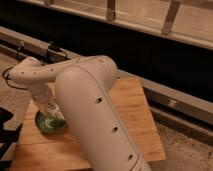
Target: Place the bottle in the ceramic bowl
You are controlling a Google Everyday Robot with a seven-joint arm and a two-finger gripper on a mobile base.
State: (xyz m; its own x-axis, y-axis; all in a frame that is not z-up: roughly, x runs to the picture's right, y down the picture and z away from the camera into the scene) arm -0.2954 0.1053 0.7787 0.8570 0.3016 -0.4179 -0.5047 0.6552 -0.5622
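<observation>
The green ceramic bowl [49, 123] with a whitish swirl inside sits at the left of the wooden table [135, 115]. My gripper [49, 111] hangs straight over the bowl, its lower end down at the bowl's rim. The white arm covers the view above it. A pale shape at the gripper's tip may be the bottle, but I cannot make it out apart from the gripper.
My large white arm [95, 110] crosses the table's middle and hides much of it. A dark counter wall with a metal rail [165, 95] runs behind the table. Speckled floor [185, 150] lies to the right. Dark objects [6, 127] stand at the left edge.
</observation>
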